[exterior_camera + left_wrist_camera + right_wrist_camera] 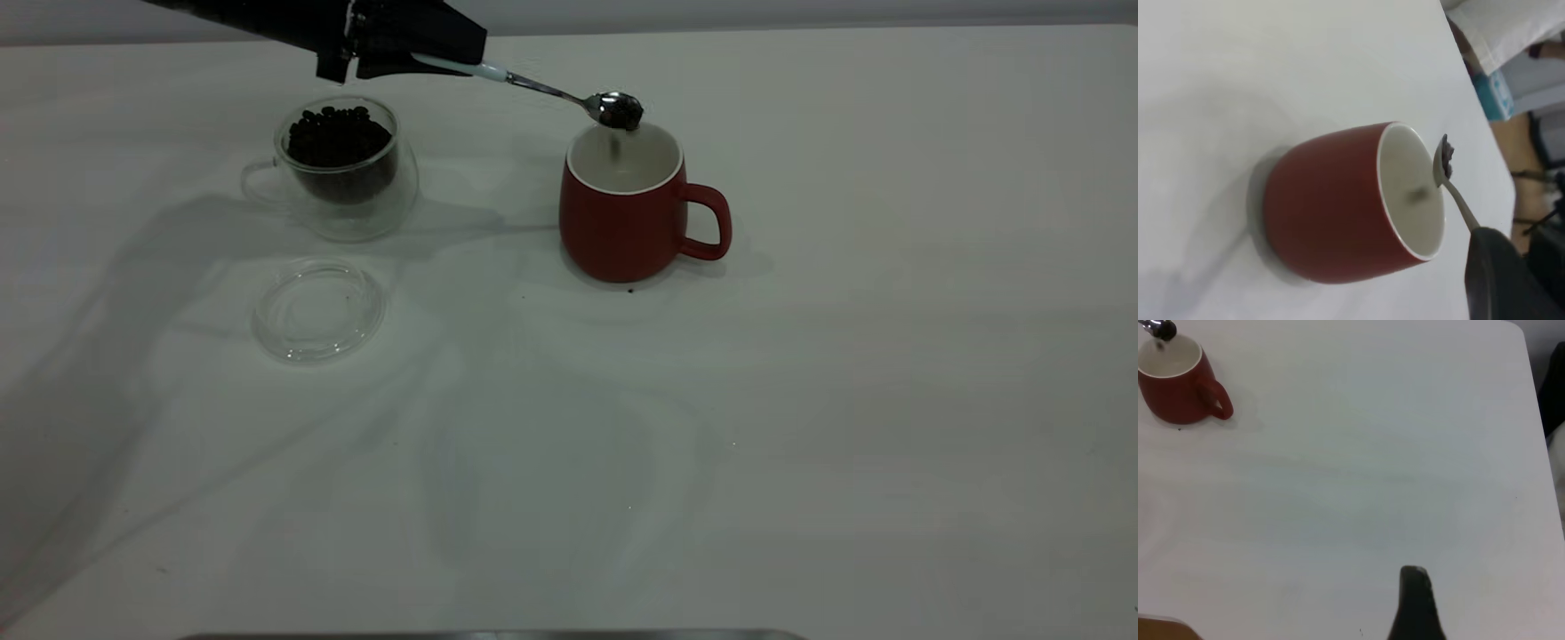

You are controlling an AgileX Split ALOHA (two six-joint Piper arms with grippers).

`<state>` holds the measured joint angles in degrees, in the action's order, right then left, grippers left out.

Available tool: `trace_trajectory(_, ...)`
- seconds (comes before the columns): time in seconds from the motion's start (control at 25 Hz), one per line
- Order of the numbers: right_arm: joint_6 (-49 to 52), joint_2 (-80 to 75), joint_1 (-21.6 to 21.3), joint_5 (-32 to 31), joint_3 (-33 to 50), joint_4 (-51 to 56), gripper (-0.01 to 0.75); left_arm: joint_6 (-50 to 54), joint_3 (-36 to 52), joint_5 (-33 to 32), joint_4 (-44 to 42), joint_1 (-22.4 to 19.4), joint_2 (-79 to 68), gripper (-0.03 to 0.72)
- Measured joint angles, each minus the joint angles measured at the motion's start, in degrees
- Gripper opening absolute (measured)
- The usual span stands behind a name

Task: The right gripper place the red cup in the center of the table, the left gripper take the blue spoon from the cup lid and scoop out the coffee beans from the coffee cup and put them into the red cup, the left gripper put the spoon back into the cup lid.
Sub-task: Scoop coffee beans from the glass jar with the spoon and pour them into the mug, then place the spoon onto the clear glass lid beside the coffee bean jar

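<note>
The red cup stands upright near the middle of the table, handle to the right, and shows white inside. My left gripper is shut on the pale handle of the blue spoon. The spoon's bowl hangs just over the cup's rim with a few coffee beans in it. Behind at the left is the coffee cup, full of dark beans. The cup lid lies bare in front of it. My right gripper hovers over bare table, far from the red cup.
One stray bean lies on the table at the red cup's foot. In the left wrist view, clutter and a floor show beyond the table's edge. White tabletop stretches wide to the right and front.
</note>
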<state>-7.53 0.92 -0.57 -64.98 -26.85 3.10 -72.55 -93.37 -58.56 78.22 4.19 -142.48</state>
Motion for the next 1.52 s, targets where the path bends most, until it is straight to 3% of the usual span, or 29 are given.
trace_trajectory(0.28, 0.0, 0.0, 0.0, 0.0, 0.0, 0.0, 0.588, -11.45, 0.0, 0.0, 0.0, 0.37, 0.0, 0.114)
trace_trajectory(0.48, 0.0, 0.0, 0.0, 0.0, 0.0, 0.0, 0.588, -11.57, 0.0, -0.39, 1.47, 0.37, 0.0, 0.114)
trace_trajectory(0.76, 0.0, 0.0, 0.0, 0.0, 0.0, 0.0, 0.588, 10.19, 0.0, -6.06, 3.46, -2.75, 0.0, 0.114)
trace_trajectory(1.0, 0.0, 0.0, 0.0, 0.0, 0.0, 0.0, 0.588, 20.5, 0.0, -7.11, 1.6, -7.39, 0.33, 0.114)
trace_trajectory(1.2, 0.0, 0.0, 0.0, 0.0, 0.0, 0.0, 0.588, 24.54, 2.88, -7.36, -11.72, -8.16, 5.74, 0.114)
trace_trajectory(1.32, 0.0, 0.0, 0.0, 0.0, 0.0, 0.0, 0.588, 24.48, 7.54, -8.13, -12.11, -9.38, 9.66, 0.114)
trace_trajectory(1.52, 0.0, 0.0, 0.0, 0.0, 0.0, 0.0, 0.588, 21.36, 16.04, -8.07, -12.77, -16.13, 13.07, 0.114)
